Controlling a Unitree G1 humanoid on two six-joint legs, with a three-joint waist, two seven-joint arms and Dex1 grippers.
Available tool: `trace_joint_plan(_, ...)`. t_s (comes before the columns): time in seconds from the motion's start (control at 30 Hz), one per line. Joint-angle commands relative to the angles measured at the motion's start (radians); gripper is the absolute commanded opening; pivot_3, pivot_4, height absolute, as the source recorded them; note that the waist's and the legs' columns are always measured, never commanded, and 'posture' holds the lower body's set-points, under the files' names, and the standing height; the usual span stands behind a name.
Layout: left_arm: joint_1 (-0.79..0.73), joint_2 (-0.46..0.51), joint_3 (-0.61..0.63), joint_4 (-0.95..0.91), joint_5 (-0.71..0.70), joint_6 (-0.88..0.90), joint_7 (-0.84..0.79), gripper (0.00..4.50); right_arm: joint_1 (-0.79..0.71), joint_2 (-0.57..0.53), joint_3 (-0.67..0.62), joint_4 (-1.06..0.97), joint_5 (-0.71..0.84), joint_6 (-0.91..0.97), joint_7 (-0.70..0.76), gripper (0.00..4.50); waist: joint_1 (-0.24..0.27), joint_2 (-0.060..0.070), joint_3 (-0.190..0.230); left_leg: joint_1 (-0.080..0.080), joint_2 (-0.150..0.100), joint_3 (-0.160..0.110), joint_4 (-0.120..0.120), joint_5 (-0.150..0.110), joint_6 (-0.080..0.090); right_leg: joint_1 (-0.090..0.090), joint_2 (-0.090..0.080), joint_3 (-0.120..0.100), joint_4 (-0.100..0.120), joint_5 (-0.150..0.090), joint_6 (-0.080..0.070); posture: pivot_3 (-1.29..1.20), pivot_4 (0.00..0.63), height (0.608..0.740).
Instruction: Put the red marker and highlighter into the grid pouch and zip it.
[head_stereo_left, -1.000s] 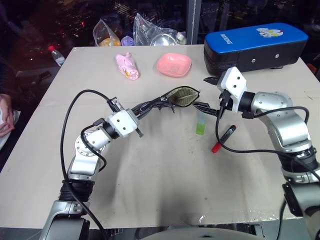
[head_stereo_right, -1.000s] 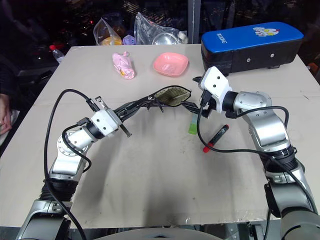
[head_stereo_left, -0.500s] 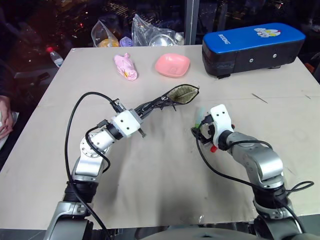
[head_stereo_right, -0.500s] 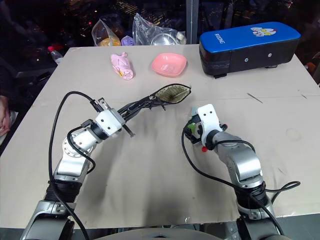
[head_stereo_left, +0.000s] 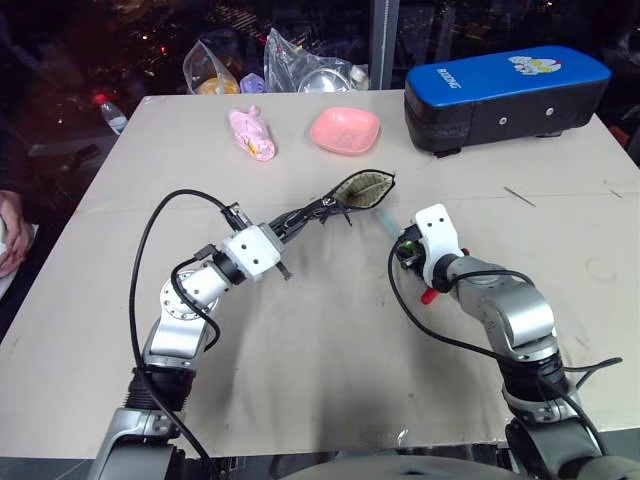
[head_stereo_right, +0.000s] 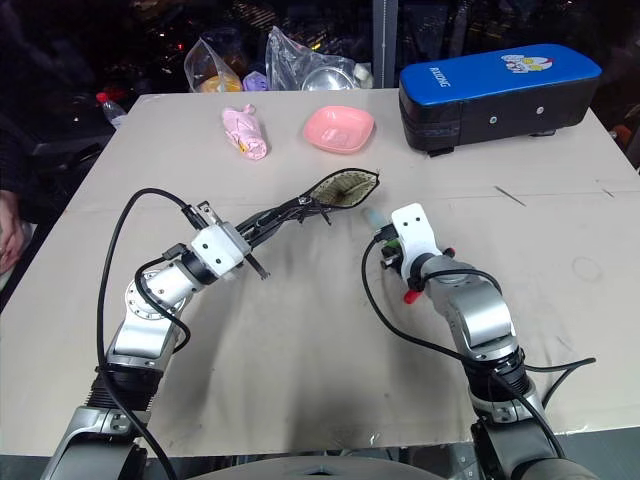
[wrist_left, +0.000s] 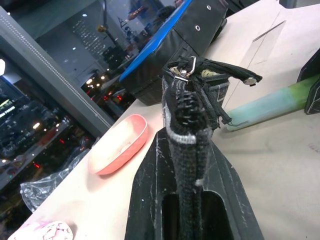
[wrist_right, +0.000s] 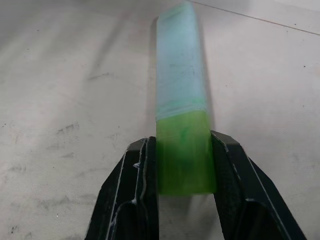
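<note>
The grid pouch (head_stereo_left: 362, 188) hangs above the table centre with its mouth open and a pale lining showing. My left gripper (head_stereo_left: 290, 218) is shut on the pouch's zipper edge (wrist_left: 187, 115). The pale green highlighter (wrist_right: 181, 100) sits clamped at its bright green end between my right gripper's fingers (wrist_right: 137, 190). My right gripper (head_stereo_left: 405, 243) is low over the table just right of the pouch. The highlighter's pale tip (head_stereo_left: 384, 217) points toward the pouch mouth. The red marker (head_stereo_right: 410, 296) lies on the table, mostly hidden behind my right wrist.
A big blue-and-black case (head_stereo_left: 510, 90) stands at the back right. A pink dish (head_stereo_left: 345, 128) and a pink soft item (head_stereo_left: 252, 133) lie behind the pouch. Plastic bags (head_stereo_left: 300, 65) sit at the far edge. A person's hand (head_stereo_left: 8, 235) rests at the left edge.
My right gripper came down from beside the pouch to the table and closed on the highlighter, which now points toward the pouch. The left gripper and pouch stayed put.
</note>
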Motion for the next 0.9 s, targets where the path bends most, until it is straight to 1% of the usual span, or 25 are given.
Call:
trace_joint_plan(0.03, -0.015, -0.005, 0.012, -0.024, -0.023, 0.005, 0.009, 0.0, -0.059, -0.076, -0.067, -0.062, 0.033, -0.03, 0.065, 0.83, 0.001, 0.0, 0.0, 0.0, 0.0, 0.0, 0.0, 0.0, 0.0, 0.0, 0.0, 0.0, 0.0, 0.0, 0.0, 0.0, 0.15, 0.734)
trace_joint_plan(0.1, -0.017, -0.008, 0.01, -0.019, -0.026, 0.008, 0.004, 0.0, -0.075, -0.132, -0.086, -0.066, 0.045, -0.056, 0.103, 0.83, 0.003, 0.0, 0.0, 0.0, 0.0, 0.0, 0.0, 0.0, 0.0, 0.0, 0.0, -0.001, 0.0, 0.0, 0.0, 0.0, 0.15, 0.734)
trace_joint_plan(0.2, -0.022, -0.009, 0.01, -0.007, -0.025, 0.001, 0.001, 0.0, -0.105, -0.305, -0.082, -0.057, 0.038, -0.177, 0.231, 0.83, 0.002, 0.0, 0.0, -0.001, -0.001, 0.0, 0.0, 0.0, 0.0, 0.0, 0.0, -0.001, -0.001, 0.0, 0.0, 0.0, 0.15, 0.734)
trace_joint_plan(0.23, -0.026, -0.008, 0.009, -0.001, -0.027, -0.005, -0.004, 0.0, -0.115, -0.423, -0.057, -0.048, 0.013, -0.302, 0.345, 0.83, 0.002, 0.001, 0.0, -0.001, -0.001, 0.0, 0.0, 0.0, 0.0, 0.0, 0.0, -0.001, -0.001, 0.0, 0.0, 0.0, 0.15, 0.734)
trace_joint_plan(0.27, -0.033, -0.008, 0.005, 0.008, -0.034, -0.013, -0.016, 0.0, -0.129, -0.524, -0.04, -0.039, -0.004, -0.38, 0.436, 0.83, 0.003, 0.002, 0.001, -0.001, -0.001, 0.0, 0.0, 0.0, 0.0, 0.0, 0.0, -0.001, -0.001, 0.0, 0.0, 0.0, 0.15, 0.734)
trace_joint_plan(0.3, -0.037, -0.008, 0.002, 0.015, -0.039, -0.02, -0.024, 0.0, -0.138, -0.595, -0.028, -0.028, -0.012, -0.44, 0.498, 0.83, 0.003, 0.002, 0.001, -0.001, -0.001, 0.001, 0.0, 0.0, 0.0, 0.0, 0.0, -0.002, -0.001, 0.0, 0.001, 0.0, 0.15, 0.734)
trace_joint_plan(0.33, -0.043, -0.008, -0.002, 0.023, -0.039, -0.028, -0.031, 0.0, -0.154, -0.638, -0.021, -0.013, -0.007, -0.517, 0.559, 0.83, 0.003, 0.002, 0.001, -0.001, -0.001, 0.002, 0.0, 0.0, 0.001, 0.0, 0.0, -0.003, -0.002, 0.001, 0.002, 0.0, 0.15, 0.734)
trace_joint_plan(0.37, -0.048, -0.008, -0.004, 0.031, -0.038, -0.032, -0.035, 0.0, -0.169, -0.662, -0.015, 0.0, -0.005, -0.552, 0.587, 0.83, -0.001, 0.001, 0.001, -0.001, -0.001, 0.002, 0.0, 0.0, 0.001, 0.001, -0.001, -0.004, -0.003, 0.001, 0.002, 0.0, 0.15, 0.734)
trace_joint_plan(0.47, -0.06, -0.01, -0.009, 0.047, -0.036, -0.042, -0.045, 0.0, -0.202, -0.699, 0.015, 0.04, -0.029, -0.673, 0.667, 0.83, -0.008, 0.001, 0.001, 0.0, 0.002, 0.003, 0.0, -0.001, 0.003, 0.001, -0.001, -0.003, -0.003, 0.001, 0.002, 0.0, 0.15, 0.734)
trace_joint_plan(0.57, -0.07, -0.01, -0.019, 0.054, -0.032, -0.056, -0.059, 0.0, -0.237, -0.704, 0.057, 0.082, -0.078, -0.795, 0.719, 0.83, -0.003, 0.001, 0.001, 0.0, 0.003, 0.003, 0.0, -0.001, 0.001, 0.001, -0.001, -0.002, -0.003, 0.001, 0.002, 0.0, 0.15, 0.734)
trace_joint_plan(0.63, -0.073, -0.01, -0.024, 0.054, -0.029, -0.062, -0.065, 0.0, -0.256, -0.697, 0.079, 0.106, -0.101, -0.842, 0.743, 0.83, 0.001, 0.001, 0.001, -0.001, 0.002, 0.003, 0.001, 0.0, 0.001, 0.001, -0.002, -0.001, -0.003, 0.001, 0.002, 0.0, 0.15, 0.734)
trace_joint_plan(0.77, -0.083, -0.005, -0.044, 0.041, -0.021, -0.08, -0.079, 0.0, -0.31, -0.658, 0.142, 0.177, -0.194, -0.934, 0.741, 0.83, 0.003, 0.0, 0.001, -0.001, 0.002, 0.003, 0.003, 0.0, 0.001, 0.001, -0.002, 0.0, -0.003, 0.001, 0.002, 0.0, 0.15, 0.734)
trace_joint_plan(0.9, -0.091, -0.003, -0.054, 0.035, -0.019, -0.087, -0.089, 0.0, -0.343, -0.631, 0.175, 0.226, -0.245, -1.002, 0.766, 0.83, 0.004, 0.0, 0.001, -0.002, 0.002, 0.002, 0.003, 0.0, 0.001, 0.001, -0.002, 0.0, -0.003, 0.002, 0.002, 0.0, 0.15, 0.734)
